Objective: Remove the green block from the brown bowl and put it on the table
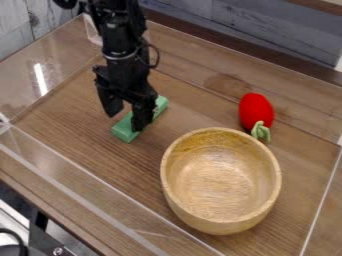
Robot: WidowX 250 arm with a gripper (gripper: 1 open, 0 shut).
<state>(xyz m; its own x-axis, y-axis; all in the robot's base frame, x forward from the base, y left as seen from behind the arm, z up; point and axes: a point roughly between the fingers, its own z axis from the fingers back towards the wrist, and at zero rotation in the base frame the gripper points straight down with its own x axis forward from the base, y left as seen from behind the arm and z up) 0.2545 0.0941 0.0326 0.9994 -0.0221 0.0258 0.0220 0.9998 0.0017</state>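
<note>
The mint-green block point(135, 125) lies flat on the table point(80, 160), left of the brown bowl point(222, 180). The round wooden bowl is empty inside. My black gripper point(124, 108) hangs just above the block's middle, open, with its fingers spread and nothing between them. The arm partly covers the block's upper end.
A red strawberry-like toy point(257, 110) with green leaves lies behind the bowl at the right. Low clear acrylic walls point(40, 190) border the tabletop at the front and sides.
</note>
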